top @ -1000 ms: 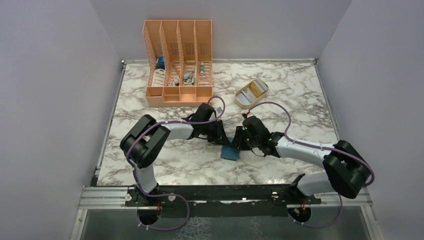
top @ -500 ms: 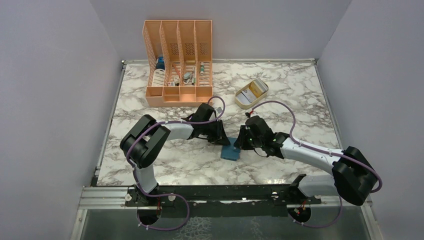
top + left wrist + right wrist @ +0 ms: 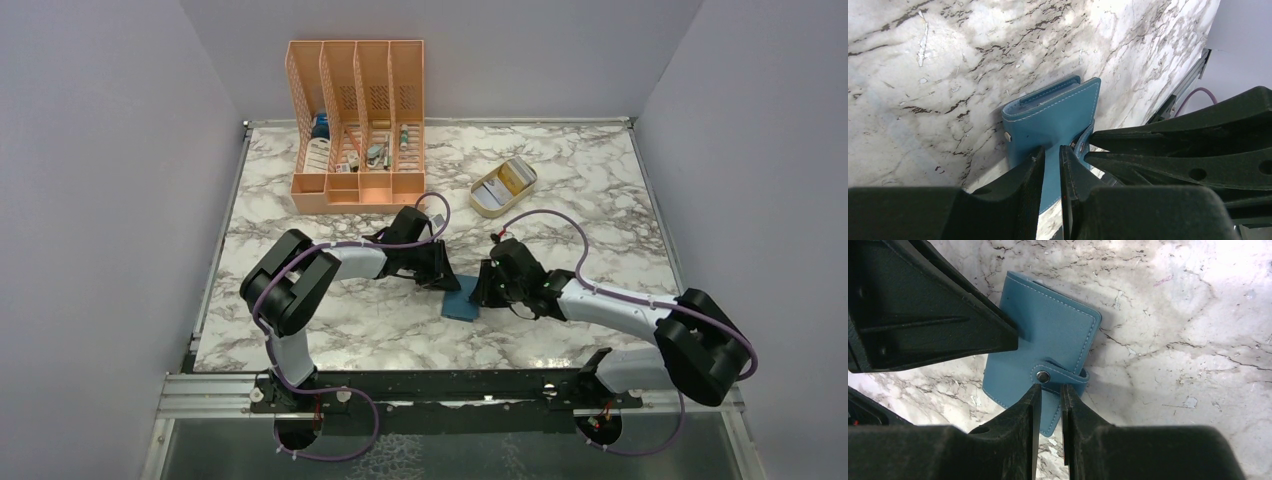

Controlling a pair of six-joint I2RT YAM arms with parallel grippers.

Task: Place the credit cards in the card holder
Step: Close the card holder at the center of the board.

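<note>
Since the card holder (image 3: 1048, 325) is closed, with its little strap (image 3: 1068, 376) snapped down, no card can go in yet. I think that is why both arms meet over it. The holder lies in the middle of the surface (image 3: 600, 210), between the 2 grippers and well apart from the other things.

The left gripper (image 3: 1051, 150) comes in from one side. Its jaws are almost together and their tips rest on top of the holder, so it is pressing the holder down. My guess is that it keeps the holder from sliding.

The right gripper (image 3: 1049, 388) comes in from the other side. Its jaws are narrow too, and their tips sit right at the strap, just beside the round silver stud (image 3: 1043, 375). They look to be nipping the strap, likely to pull the snap open.

The holder is teal blue and looks soft like leather. It has pale stitches along its edges and round corners. It looks thin and bendy, so a hard tug could lift it or fold it.

Farther back on the right sits a beige oval tray (image 3: 476, 196) with flat pale and gold things inside. These may be the credit cards (image 3: 512, 178), but they are too small to be sure. Farthest away, by the back wall, stands an orange rack (image 3: 357, 190) with 4 slots and small things in it.
</note>
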